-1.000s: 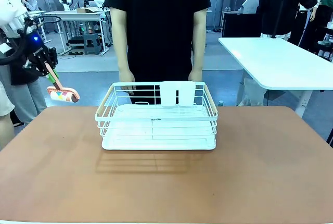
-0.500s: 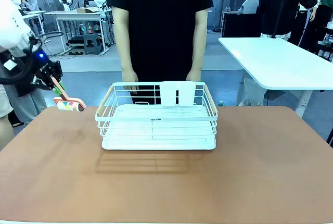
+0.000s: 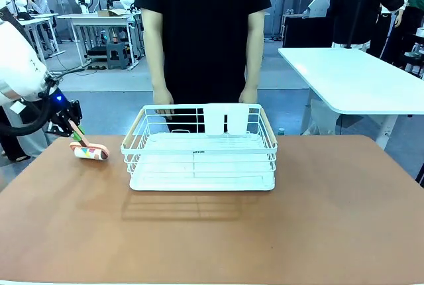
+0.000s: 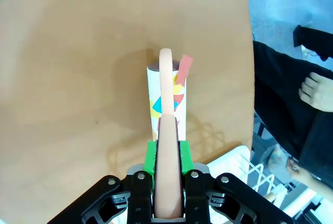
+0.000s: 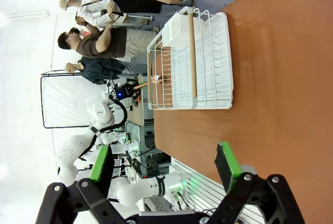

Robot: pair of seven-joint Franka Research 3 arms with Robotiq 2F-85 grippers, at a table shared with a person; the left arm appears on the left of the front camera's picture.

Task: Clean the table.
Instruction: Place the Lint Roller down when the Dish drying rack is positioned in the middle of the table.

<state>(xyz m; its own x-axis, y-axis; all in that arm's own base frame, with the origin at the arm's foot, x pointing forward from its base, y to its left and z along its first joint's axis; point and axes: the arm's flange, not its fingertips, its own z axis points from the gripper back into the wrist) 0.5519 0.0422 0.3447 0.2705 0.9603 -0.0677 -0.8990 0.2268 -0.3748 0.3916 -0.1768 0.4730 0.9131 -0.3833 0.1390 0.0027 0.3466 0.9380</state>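
Note:
The reddish-brown table point(image 3: 212, 232) spreads across the front view. My left gripper point(image 3: 70, 124) is shut on the peach handle of a lint roller point(image 3: 90, 151). The roller's white drum carries coloured scraps and hangs low over the table's far left corner; I cannot tell if it touches. In the left wrist view the handle runs up between the green pads point(image 4: 150, 157) to the drum point(image 4: 162, 99) over the table point(image 4: 78, 78). My right gripper point(image 5: 164, 164) is open above the table point(image 5: 270, 99), holding nothing.
A white wire dish rack point(image 3: 199, 149) stands at the table's far middle, also in the right wrist view as the rack point(image 5: 192, 62). A person in black stands behind it with a hand point(image 3: 161, 97) near its rim. A white table point(image 3: 358, 76) is at the back right.
My left gripper has come down and slightly right with the lint roller, bringing the drum from above the table's left edge down to its far left corner.

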